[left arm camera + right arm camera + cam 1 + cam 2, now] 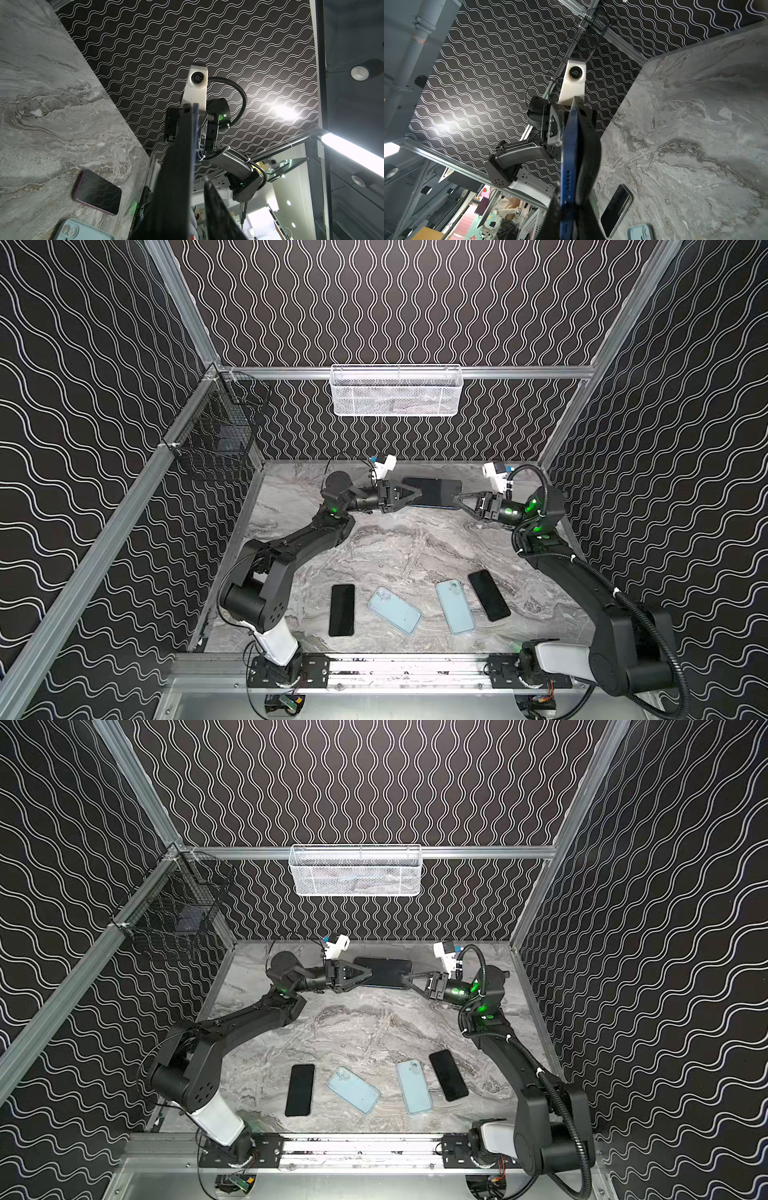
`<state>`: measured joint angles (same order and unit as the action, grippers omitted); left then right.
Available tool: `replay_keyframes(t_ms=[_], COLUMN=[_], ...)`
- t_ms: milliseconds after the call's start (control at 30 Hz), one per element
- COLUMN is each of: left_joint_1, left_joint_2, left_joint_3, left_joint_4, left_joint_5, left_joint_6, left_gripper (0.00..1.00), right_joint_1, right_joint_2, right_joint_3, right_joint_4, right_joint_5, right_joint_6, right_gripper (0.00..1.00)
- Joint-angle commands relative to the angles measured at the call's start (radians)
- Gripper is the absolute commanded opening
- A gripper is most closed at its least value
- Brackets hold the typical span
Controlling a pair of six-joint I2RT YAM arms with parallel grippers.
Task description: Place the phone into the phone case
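Blue phone (436, 489) above the worktop's (415, 547) 12 o'clock edge, long axis 9-to-3: right end effector (455, 498) clenched on its 3 o'clock end, left end effector (419, 492) at 9 o'clock, jaws parted.

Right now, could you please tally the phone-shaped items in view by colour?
black-screened phones, lying flat: 2
light blue cases or cased phones, camera side up: 2
dark phone with a blue edge, held off the surface: 1
Total: 5
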<state>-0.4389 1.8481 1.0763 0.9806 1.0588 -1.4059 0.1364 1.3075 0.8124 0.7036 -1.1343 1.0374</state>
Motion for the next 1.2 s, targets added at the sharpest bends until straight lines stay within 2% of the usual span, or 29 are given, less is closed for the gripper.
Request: replay_keyframes(t_ms=[0, 67, 300, 433, 500, 567, 667, 800, 933, 1033, 1167], left_joint_1=[0.000, 0.001, 0.010, 0.010, 0.009, 0.010, 0.005, 0.001, -0.001, -0.001, -0.001], left_joint_2=[-0.014, -0.032, -0.091, -0.085, -0.073, -0.072, -0.082, -0.104, -0.107, -0.096, -0.077], left_joint_3=[0.015, 0.019, 0.060, 0.074, 0.068, 0.068, 0.073, 0.081, 0.071, 0.052, 0.034], left_joint_4=[-0.026, -0.083, -0.422, -0.489, -0.449, -0.442, -0.482, -0.563, -0.558, -0.487, -0.393], left_joint_5=[-0.011, -0.014, -0.047, -0.067, -0.060, -0.060, -0.063, -0.080, -0.079, -0.063, -0.048], left_joint_6=[0.049, 0.095, 0.360, 0.407, 0.376, 0.370, 0.402, 0.468, 0.461, 0.406, 0.339], left_gripper=[0.36, 0.37, 0.50, 0.48, 0.36, 0.30, 0.22, 0.00, 0.00, 0.00, 0.00], right_joint_1=[0.000, -0.001, -0.002, -0.004, -0.003, -0.003, -0.004, -0.003, -0.005, -0.015, -0.024], right_joint_2=[-0.011, -0.021, -0.072, -0.086, -0.085, -0.081, -0.071, -0.060, -0.062, -0.067, -0.051], right_joint_3=[0.027, 0.038, 0.097, 0.094, 0.088, 0.087, 0.085, 0.085, 0.090, 0.082, 0.101], right_joint_4=[-0.127, -0.184, -0.441, -0.467, -0.464, -0.459, -0.442, -0.421, -0.399, -0.295, -0.197], right_joint_5=[0.022, 0.025, 0.049, 0.053, 0.047, 0.046, 0.043, 0.042, 0.051, 0.049, 0.034], right_joint_6=[-0.123, -0.162, -0.327, -0.335, -0.330, -0.327, -0.316, -0.302, -0.291, -0.229, -0.173], right_gripper=[0.00, 0.00, 0.00, 0.00, 0.00, 0.00, 0.00, 0.03, 0.19, 0.33, 0.38])
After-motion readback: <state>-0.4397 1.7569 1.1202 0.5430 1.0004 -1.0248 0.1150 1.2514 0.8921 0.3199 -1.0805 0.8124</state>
